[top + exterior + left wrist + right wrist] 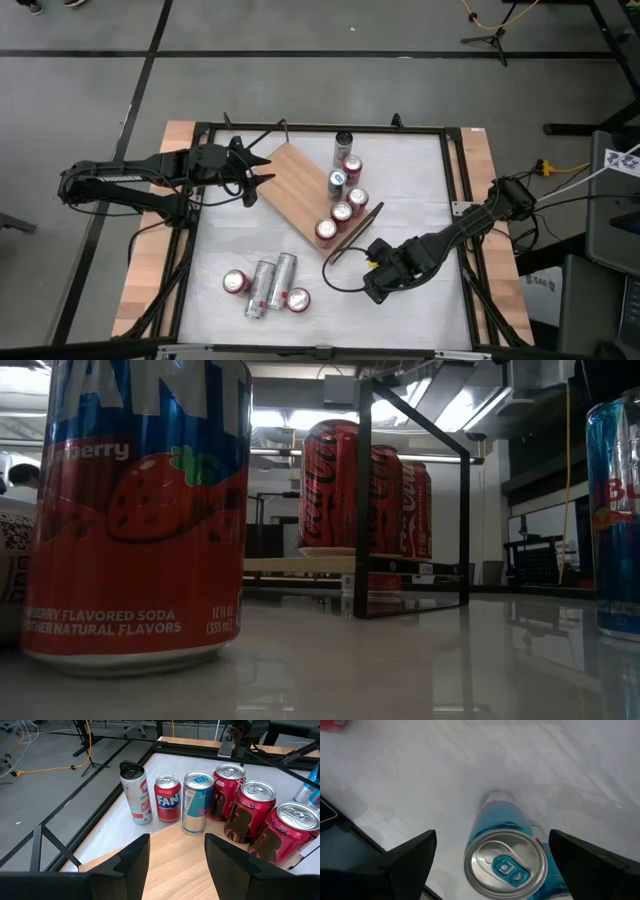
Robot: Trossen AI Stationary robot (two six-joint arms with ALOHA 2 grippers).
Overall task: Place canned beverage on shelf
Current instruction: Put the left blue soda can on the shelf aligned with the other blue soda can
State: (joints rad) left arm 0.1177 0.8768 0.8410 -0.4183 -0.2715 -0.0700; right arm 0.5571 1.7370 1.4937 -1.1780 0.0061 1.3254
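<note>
The shelf (295, 190), a light wooden board with a black wire rail (362, 510), lies slantwise at the table's middle. A row of upright cans (342, 205) stands along its right side; in the left wrist view the board (170, 855) has red cans (252, 812) on it. My left gripper (262, 170) hovers over the board's left end, open and with nothing between its fingers (135, 862). My right gripper (383, 275) points down near the table's right, open. Its fingers (415, 855) stand on either side of an upright blue can (505, 865) that rests on its base.
Several more cans (268, 285) stand and lie on the white tabletop near its near left corner; one strawberry soda can (135, 510) fills the low view's left. A white can (134, 795) and another soda can (167, 799) stand past the board's far corner.
</note>
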